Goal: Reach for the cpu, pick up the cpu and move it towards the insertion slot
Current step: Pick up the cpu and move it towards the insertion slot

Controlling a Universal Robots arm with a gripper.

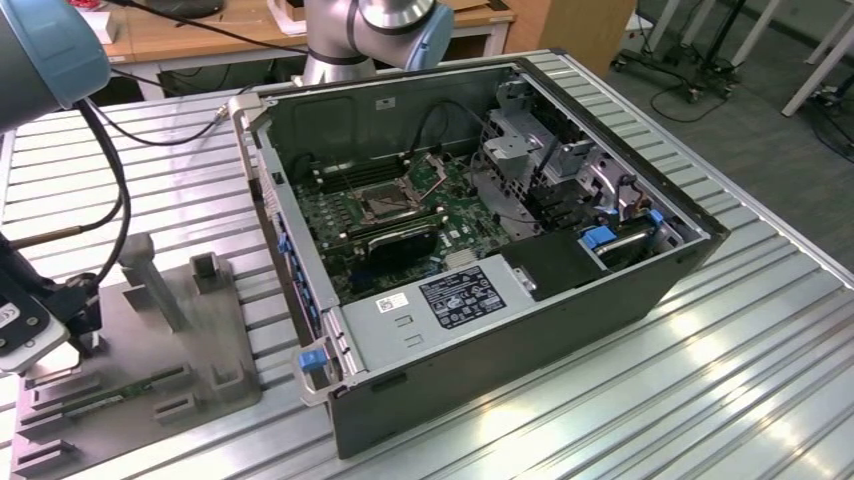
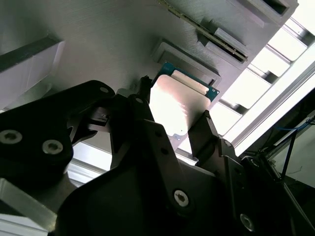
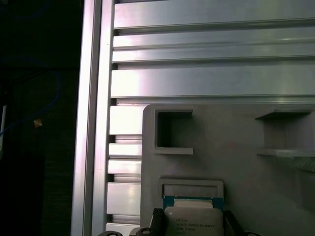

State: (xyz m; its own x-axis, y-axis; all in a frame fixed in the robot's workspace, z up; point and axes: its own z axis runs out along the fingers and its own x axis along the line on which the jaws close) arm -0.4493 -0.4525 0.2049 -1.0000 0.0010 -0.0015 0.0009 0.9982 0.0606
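Made out nothing readable: faint print lines on the cpu [image 3: 193,223] clamped between the fingers [image 3: 157,219], and a black label [image 1: 462,297] and white sticker [image 1: 395,303] on the computer case [image 1: 534,355], well apart from the fingers.

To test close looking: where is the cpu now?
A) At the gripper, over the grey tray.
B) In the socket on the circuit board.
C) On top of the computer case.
A: the second wrist view shows the cpu right at the gripper over the grey tray, while in the exterior view the insertion slot lies apart from it, inside the computer case.
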